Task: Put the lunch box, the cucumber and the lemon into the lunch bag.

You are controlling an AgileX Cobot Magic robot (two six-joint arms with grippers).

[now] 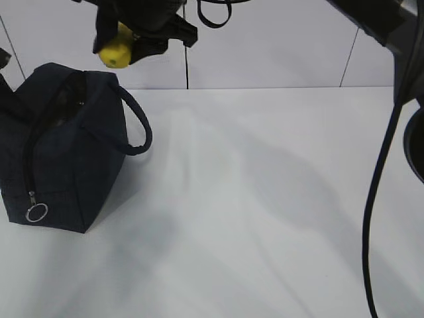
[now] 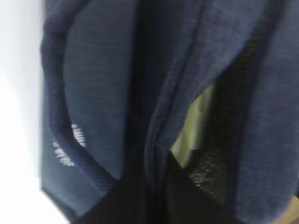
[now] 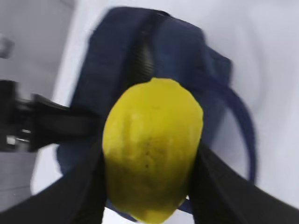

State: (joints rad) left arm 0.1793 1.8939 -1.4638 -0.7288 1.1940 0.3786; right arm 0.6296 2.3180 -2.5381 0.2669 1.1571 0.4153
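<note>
The dark navy lunch bag (image 1: 66,152) stands at the table's left with its top zipper open. My right gripper (image 1: 122,46) is shut on the yellow lemon (image 1: 118,52) and holds it in the air just above the bag's far end. In the right wrist view the lemon (image 3: 152,149) sits between the black fingers (image 3: 219,186), with the bag (image 3: 177,51) below. My left gripper (image 2: 159,196) is at the bag's opening rim (image 2: 154,140) and seems shut on the fabric. A pale green lunch box lid (image 2: 194,123) shows inside. The cucumber is hidden.
The bag's loop handle (image 1: 136,126) hangs toward the table's middle, and its metal ring pull (image 1: 36,212) is at the near end. A black cable (image 1: 377,199) hangs down on the right. The left arm (image 3: 51,123) reaches to the bag's side.
</note>
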